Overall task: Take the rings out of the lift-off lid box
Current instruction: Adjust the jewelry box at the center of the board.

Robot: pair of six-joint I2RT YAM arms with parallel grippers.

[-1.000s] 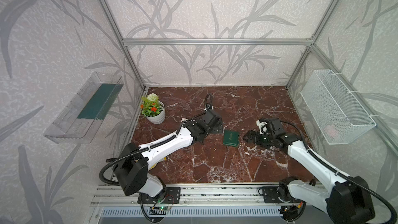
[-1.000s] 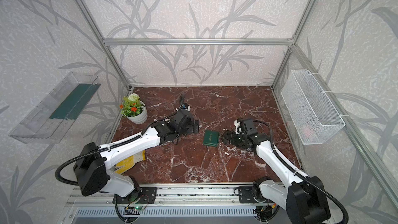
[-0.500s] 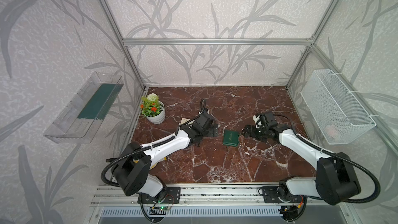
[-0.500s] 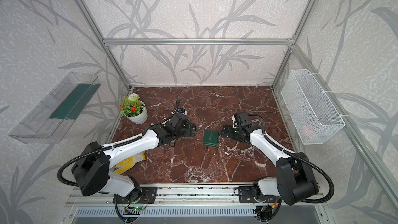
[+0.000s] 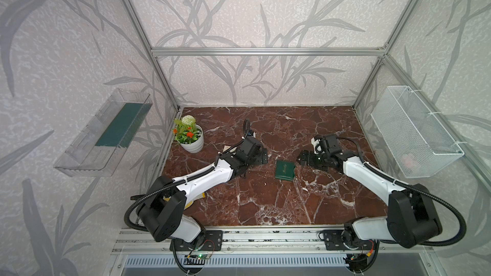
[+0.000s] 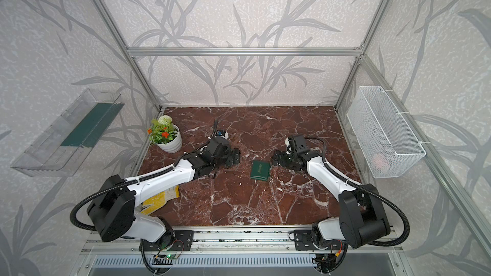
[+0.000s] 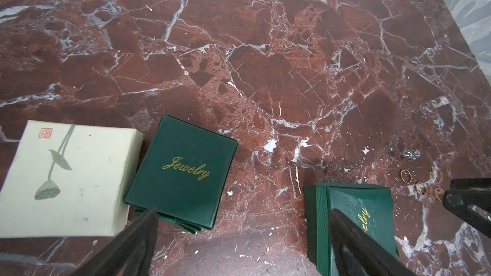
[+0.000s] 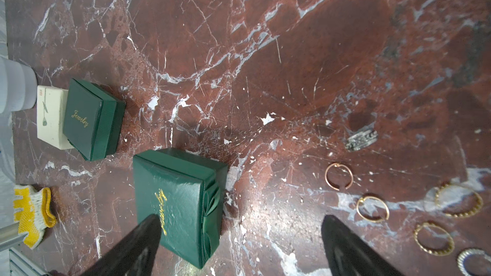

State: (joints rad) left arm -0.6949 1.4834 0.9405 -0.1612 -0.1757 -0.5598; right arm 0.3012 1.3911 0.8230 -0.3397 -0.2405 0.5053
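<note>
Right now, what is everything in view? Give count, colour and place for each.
Middle green box: one, dark green, mid-table, closed.
Second green box: one, dark green, beside the cream box.
Cream box: one, lotus print, left side.
Rings: six, gold and silver, loose on the table.
Potted plant: one, white pot, back-left corner.
Glove: one, yellow-white, front left.
Shelf: one, clear, left wall.
Wire basket: one, white, right wall.
Left gripper: black, open, empty.
Right gripper: black, open, empty.

The desk lies bare across its far strip and near middle. A green box sits between the left claw and right claw; a flowerpot stands far left.
</note>
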